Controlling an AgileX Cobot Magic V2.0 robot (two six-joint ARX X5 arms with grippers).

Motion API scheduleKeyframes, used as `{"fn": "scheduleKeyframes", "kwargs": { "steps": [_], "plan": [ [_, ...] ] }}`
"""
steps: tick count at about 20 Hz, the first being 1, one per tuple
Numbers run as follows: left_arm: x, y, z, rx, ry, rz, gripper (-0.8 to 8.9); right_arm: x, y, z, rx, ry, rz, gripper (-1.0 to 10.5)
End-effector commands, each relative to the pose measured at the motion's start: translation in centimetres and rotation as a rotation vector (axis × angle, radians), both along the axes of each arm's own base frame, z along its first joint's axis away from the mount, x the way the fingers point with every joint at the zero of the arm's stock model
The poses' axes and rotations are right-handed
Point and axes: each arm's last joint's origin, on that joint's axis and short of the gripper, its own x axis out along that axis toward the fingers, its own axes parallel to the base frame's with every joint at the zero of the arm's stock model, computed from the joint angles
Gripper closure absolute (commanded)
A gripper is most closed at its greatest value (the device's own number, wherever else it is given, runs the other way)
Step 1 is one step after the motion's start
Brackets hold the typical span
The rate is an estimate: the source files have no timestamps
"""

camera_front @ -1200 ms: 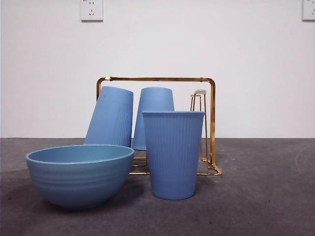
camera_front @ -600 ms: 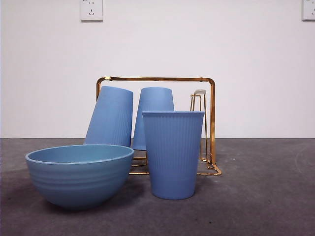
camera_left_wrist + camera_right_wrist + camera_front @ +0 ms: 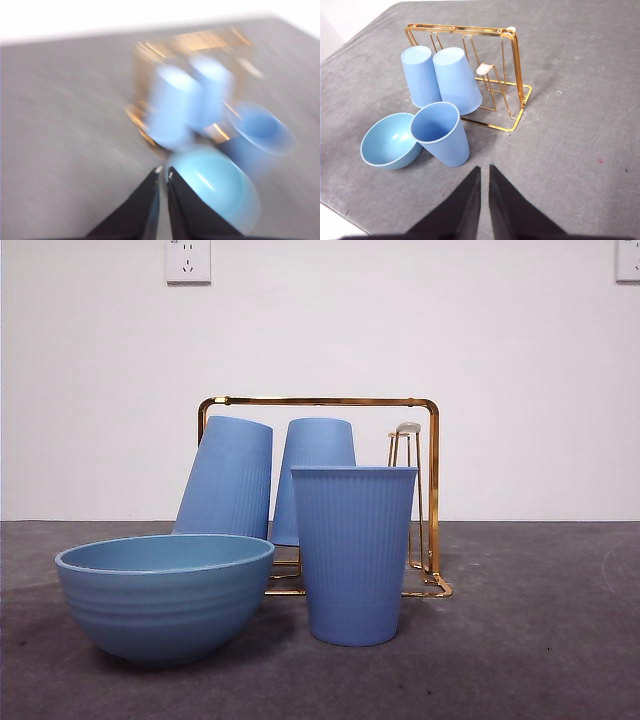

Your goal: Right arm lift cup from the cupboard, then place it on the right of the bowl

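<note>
1. Nothing on the table has really moved since a second ago; only the front view's framing has crept a touch rightward.
2. My right gripper (image 3: 483, 168) hangs high, well clear of everything, its fingers nearly touching and holding nothing. My left gripper (image 3: 163, 172) is likewise almost closed and empty; its picture is blurred.
3. One cup (image 3: 354, 554) stands upright, mouth up, at centre frame, just right of the bowl (image 3: 165, 595), apart from it.
4. Two more cups (image 3: 228, 478) sit inverted on the cupboard (image 3: 432, 490) pegs, centre frame, presumably stored to drain.
5. Judgement: placement looks complete.
</note>
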Motion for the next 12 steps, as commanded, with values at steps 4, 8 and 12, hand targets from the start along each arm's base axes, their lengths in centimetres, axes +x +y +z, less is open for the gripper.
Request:
{"fn": "scheduleKeyframes", "kwargs": {
  "steps": [4, 8, 12],
  "plan": [
    [3.2, 1.0, -7.4, -0.024, -0.205, 0.226, 7.88, -0.1, -0.1, 0.5, 0.005, -0.025, 0.005, 9.2],
    [4.3, 1.5, -12.9, -0.033, -0.197, 0.259, 7.88, -0.1, 0.0, 0.5, 0.006, -0.025, 0.007, 9.2],
    [4.8, 1.6, -14.8, 0.005, -0.178, 0.263, 7.88, -0.1, 0.0, 0.5, 0.006, -0.025, 0.007, 9.2]
  ]
}}
